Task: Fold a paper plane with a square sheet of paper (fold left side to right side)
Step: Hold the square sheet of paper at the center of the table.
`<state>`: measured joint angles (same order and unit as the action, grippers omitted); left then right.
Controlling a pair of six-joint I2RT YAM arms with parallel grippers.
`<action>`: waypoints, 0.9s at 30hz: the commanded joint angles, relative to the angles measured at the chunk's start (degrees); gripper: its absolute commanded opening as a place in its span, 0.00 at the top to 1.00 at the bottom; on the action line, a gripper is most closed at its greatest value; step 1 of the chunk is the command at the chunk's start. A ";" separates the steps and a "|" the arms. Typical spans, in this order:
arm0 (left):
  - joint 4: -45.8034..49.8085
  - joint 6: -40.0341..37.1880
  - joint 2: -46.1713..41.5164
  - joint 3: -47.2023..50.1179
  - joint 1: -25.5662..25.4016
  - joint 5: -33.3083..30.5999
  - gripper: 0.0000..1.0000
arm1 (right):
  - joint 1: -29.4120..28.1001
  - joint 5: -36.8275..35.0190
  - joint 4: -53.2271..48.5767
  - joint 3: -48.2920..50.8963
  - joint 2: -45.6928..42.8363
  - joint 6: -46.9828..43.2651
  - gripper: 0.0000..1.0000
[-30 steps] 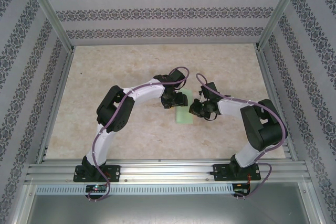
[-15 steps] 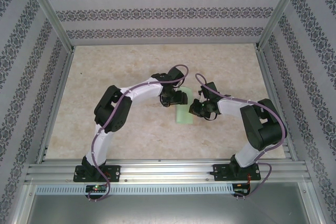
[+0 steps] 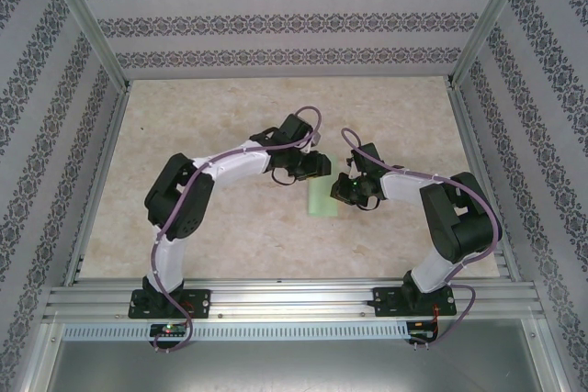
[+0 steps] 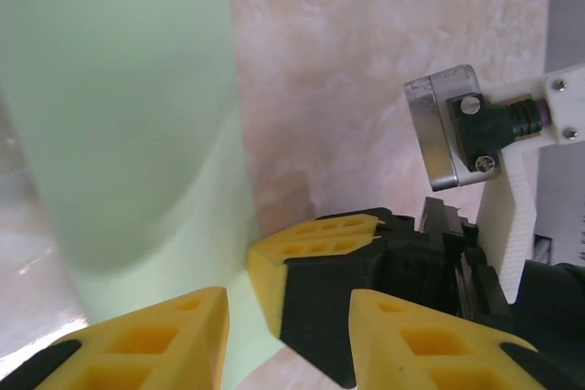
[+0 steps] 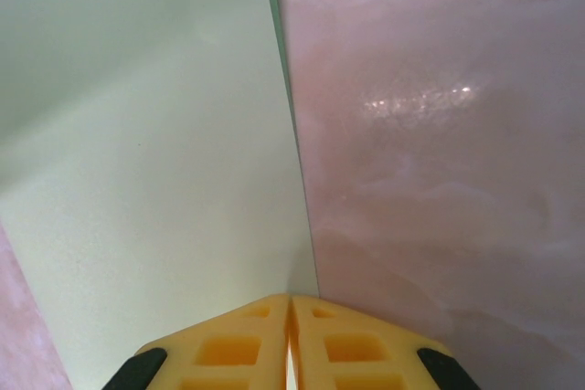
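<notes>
The square sheet of paper (image 3: 322, 201) lies mid-table as a narrow pale green strip, its left side curled over onto the right (image 4: 119, 107). My left gripper (image 3: 315, 166) hovers over the strip's far end with its yellow fingers (image 4: 146, 340) apart and nothing clamped (image 4: 288, 303). From the right, my right gripper (image 3: 343, 192) reaches in, shut. Its fingertips meet (image 5: 290, 300) at the sheet's right edge (image 5: 155, 162) and rest down on it. One of its yellow-and-black fingers (image 4: 320, 267) shows between my left fingers.
The marbled tabletop (image 3: 211, 117) is bare around the arms. Patterned walls and aluminium posts (image 3: 87, 20) box it in on three sides. The right wrist's silver camera housing (image 4: 443, 130) sits close to the left gripper.
The left gripper has moved slightly right and away over the paper's far end, its elbow swinging left, and its jaws have narrowed. The right gripper and the paper have stayed put.
</notes>
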<state>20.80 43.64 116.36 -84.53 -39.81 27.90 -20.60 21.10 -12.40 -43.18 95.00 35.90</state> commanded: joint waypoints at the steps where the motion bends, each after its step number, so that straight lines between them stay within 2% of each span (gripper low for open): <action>1: -6.49 2.06 3.09 0.75 -0.39 4.63 0.61 | -0.15 -3.10 -3.25 0.90 2.83 -1.08 0.89; 11: -0.96 -1.39 5.71 1.79 0.33 -0.68 0.62 | -0.18 -3.72 -3.91 0.82 2.91 -1.33 0.89; 27: 0.37 -4.09 8.13 4.74 2.20 -2.72 0.64 | 0.11 -2.92 -4.09 0.97 2.16 -2.18 0.89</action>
<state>18.68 41.78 122.69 -82.00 -38.74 28.25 -20.60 21.10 -12.86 -43.53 95.20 34.81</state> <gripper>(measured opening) 0.363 0.110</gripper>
